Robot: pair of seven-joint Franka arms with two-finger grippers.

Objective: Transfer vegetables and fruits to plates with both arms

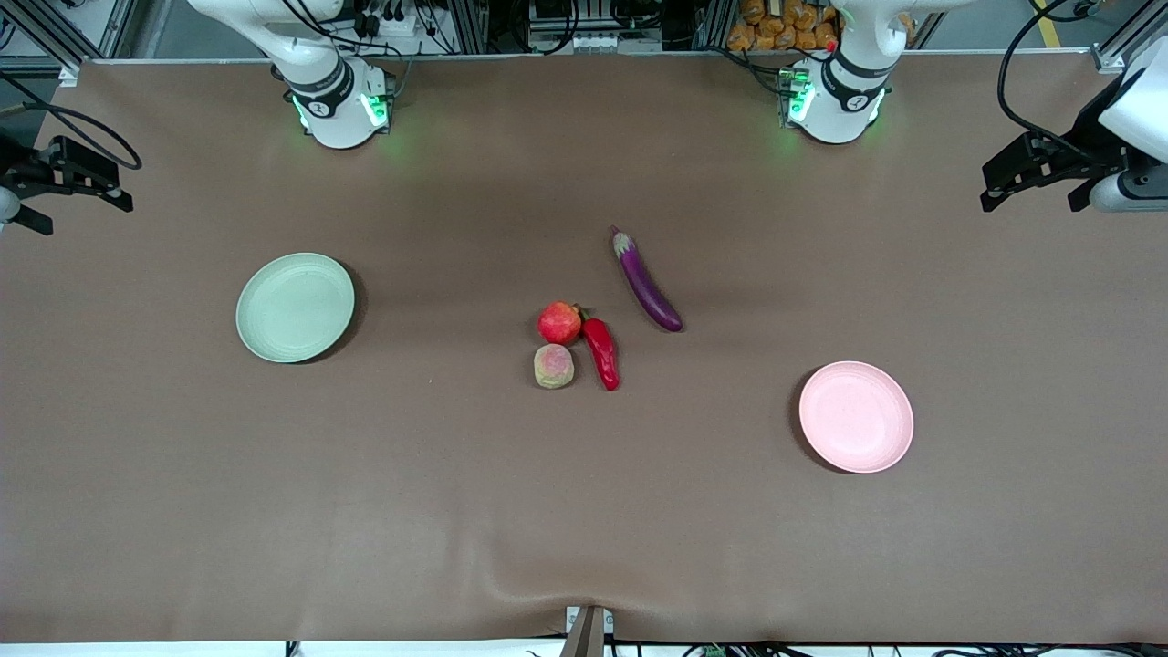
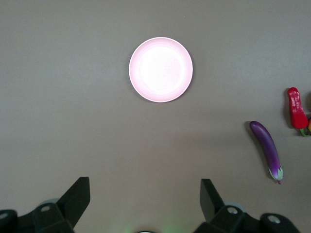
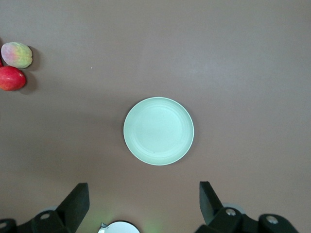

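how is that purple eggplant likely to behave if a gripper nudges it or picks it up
The eggplant lies flat on the table, long and slim, so a push near one end would probably pivot it rather than slide it straight. Its rounded body may roll sideways. The glossy skin looks slippery, so a grip across the middle seems safest.

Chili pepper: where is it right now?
In the front view, the chili pepper lies mid-table, beside the red fruit and pink-green fruit, nearer the camera than the eggplant.

Glossy eggplant, matte plates
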